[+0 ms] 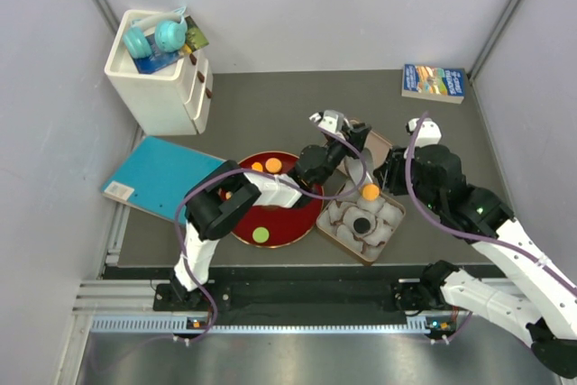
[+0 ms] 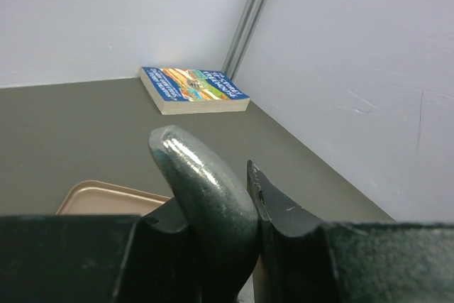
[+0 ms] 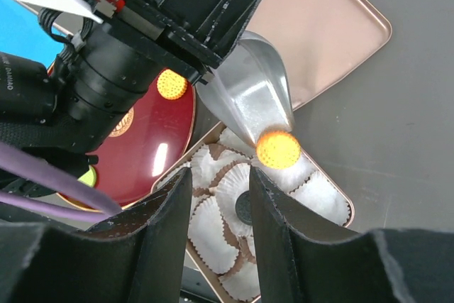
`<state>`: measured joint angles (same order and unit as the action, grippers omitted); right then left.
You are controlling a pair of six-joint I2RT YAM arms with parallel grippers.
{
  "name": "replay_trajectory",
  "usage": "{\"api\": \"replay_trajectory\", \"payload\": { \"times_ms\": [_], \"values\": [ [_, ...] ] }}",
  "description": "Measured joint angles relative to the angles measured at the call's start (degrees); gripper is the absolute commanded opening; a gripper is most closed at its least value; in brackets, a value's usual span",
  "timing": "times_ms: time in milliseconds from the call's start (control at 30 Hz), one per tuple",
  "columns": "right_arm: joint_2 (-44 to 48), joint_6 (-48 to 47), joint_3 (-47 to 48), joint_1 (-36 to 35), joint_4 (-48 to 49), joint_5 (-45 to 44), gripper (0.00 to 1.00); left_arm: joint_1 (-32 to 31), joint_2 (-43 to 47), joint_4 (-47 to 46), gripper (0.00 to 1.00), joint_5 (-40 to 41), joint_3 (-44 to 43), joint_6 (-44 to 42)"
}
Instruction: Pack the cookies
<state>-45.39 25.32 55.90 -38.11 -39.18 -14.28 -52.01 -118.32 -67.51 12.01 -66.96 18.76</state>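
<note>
Orange and dimpled, a small round cookie (image 3: 277, 149) sits on the tip of a grey metal spoon (image 3: 252, 101), just above the white crinkled paper cups (image 3: 230, 189) that fill a tan rectangular metal tin (image 1: 343, 250). The left claw (image 2: 234, 204) is clenched on the other end of the spoon, its arm reaching across a dark-red round plate (image 1: 288, 218). The right claw (image 3: 218, 179) is released, its two fingers apart with nothing between them, hanging over the tin. A black round cookie (image 3: 245, 208) lies in one cup. On the plate, two more orange cookies (image 1: 273, 165) lie side by side by the far rim and a green round cookie (image 1: 261, 234) lies near the front rim. A shallow tan metal tray (image 3: 333, 40) lies on the dark grey tabletop (image 1: 270, 105) right behind the tin; whether they touch, I cannot tell. A blue paperback book (image 2: 191, 89) lies in the far right corner.
</note>
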Motion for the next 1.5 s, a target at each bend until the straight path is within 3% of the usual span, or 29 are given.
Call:
{"api": "replay_trajectory", "payload": {
  "times_ms": [467,667,867,967,1200,1500],
  "values": [
    [-0.4,0.8,0.0,0.0,0.2,0.7,0.39,1.0,5.8,-1.8,0.0,3.8,6.6,-4.3],
    [-5.9,0.7,0.0,0.0,3.0,2.3,0.41,7.1,23.0,5.6,0.0,10.1,14.5,-2.0],
    [-21.2,0.2,0.1,0.0,10.1,5.4,0.45,15.8,44.4,17.2,0.0,14.5,21.8,4.3],
    [-29.6,-0.1,1.2,0.0,12.7,6.8,0.45,18.5,49.7,20.6,0.0,15.0,26.9,6.6],
    [-45.3,-1.3,10.0,0.1,16.3,10.5,0.45,20.6,50.3,26.4,0.0,16.1,35.1,9.3],
    [-58.1,-2.4,16.3,0.2,20.8,11.9,0.42,24.9,42.2,14.0,0.0,16.1,41.0,13.6]
  ]
}}
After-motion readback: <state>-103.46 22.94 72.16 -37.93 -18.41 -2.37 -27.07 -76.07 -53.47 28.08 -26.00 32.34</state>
